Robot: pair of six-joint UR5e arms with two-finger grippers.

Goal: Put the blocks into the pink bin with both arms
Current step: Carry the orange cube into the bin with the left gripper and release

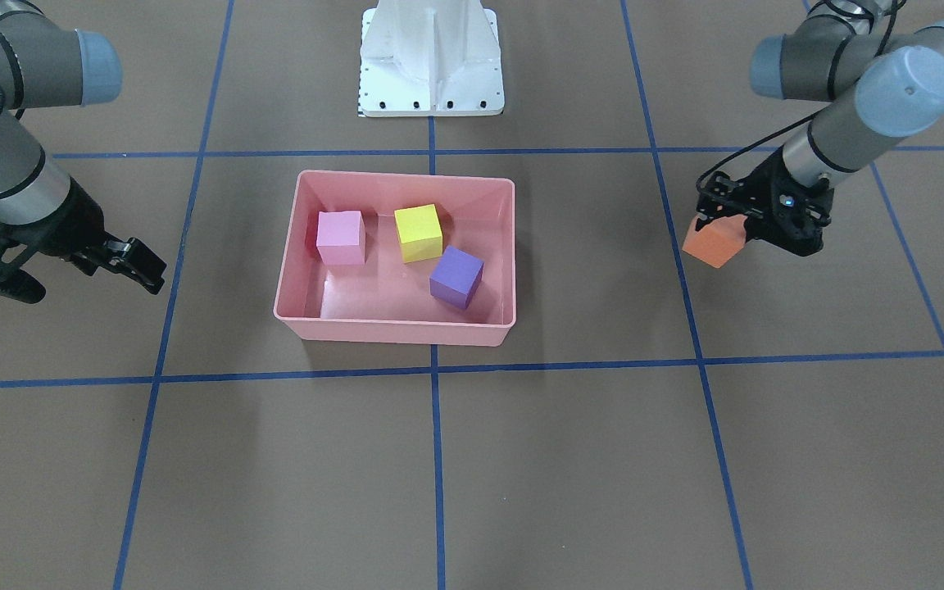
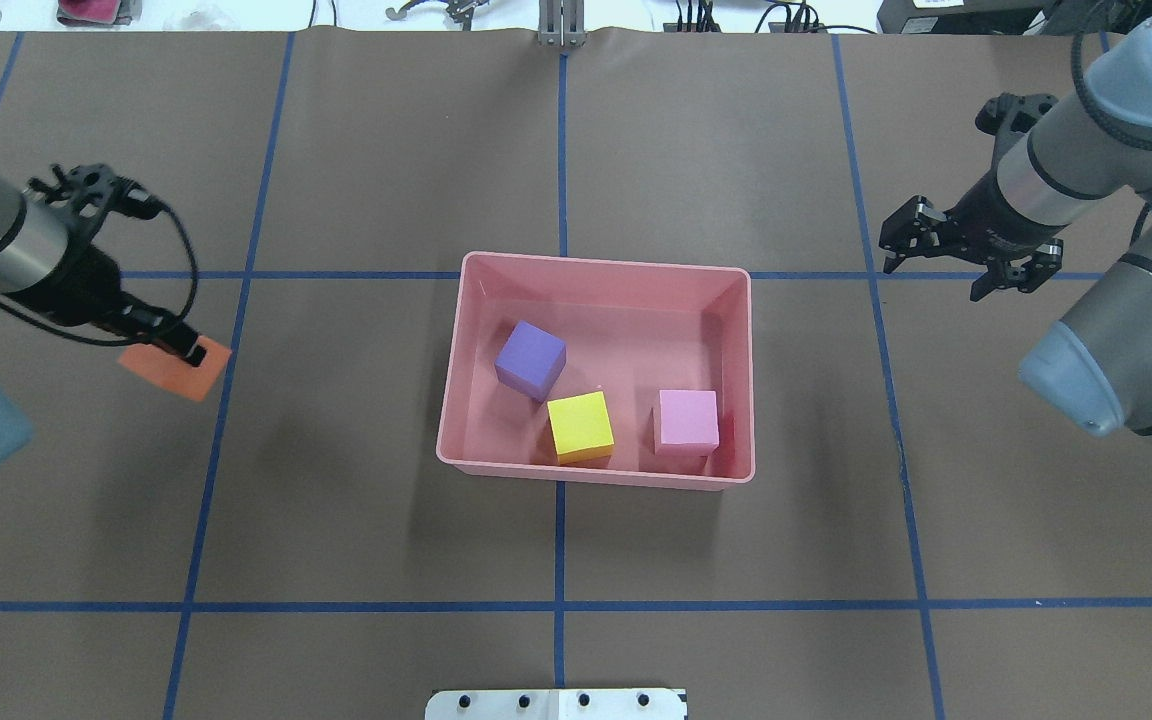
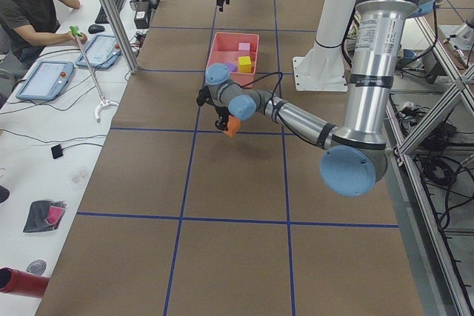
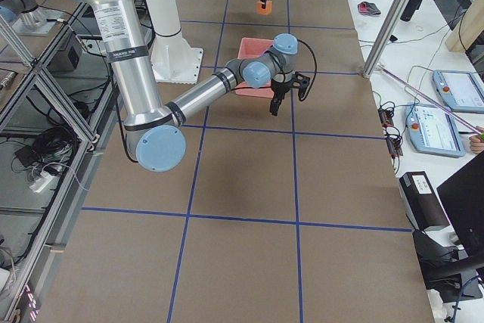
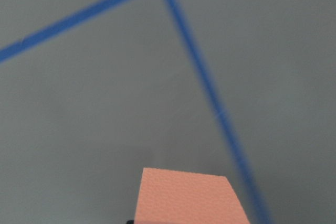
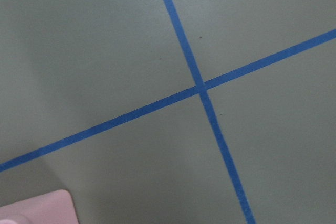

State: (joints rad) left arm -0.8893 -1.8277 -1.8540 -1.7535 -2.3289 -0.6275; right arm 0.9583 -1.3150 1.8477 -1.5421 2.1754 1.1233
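Orange block (image 5: pixel 186 198) in left pincer (image 2: pixel 176 352), apparently off brown blue-taped table (image 2: pixel 576 150); desks (image 3: pixel 44 131) beside.

The wrist views' edges cut off the blurred orange block (image 5: pixel 186 198) and, probably, the pink bin (image 6: pixel 37 211).

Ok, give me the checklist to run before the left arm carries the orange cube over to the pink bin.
1. Left hand shut on orange cube: ok.
2. Right hand open, empty, well away from pink bin: ok.
3. Straight path from cube to bin free of other things: ok.
4. Bare floor left in bin beside purple cube, yellow cube and light pink cube: ok.
5. Cube raised enough to clear bin's rim: cannot tell.
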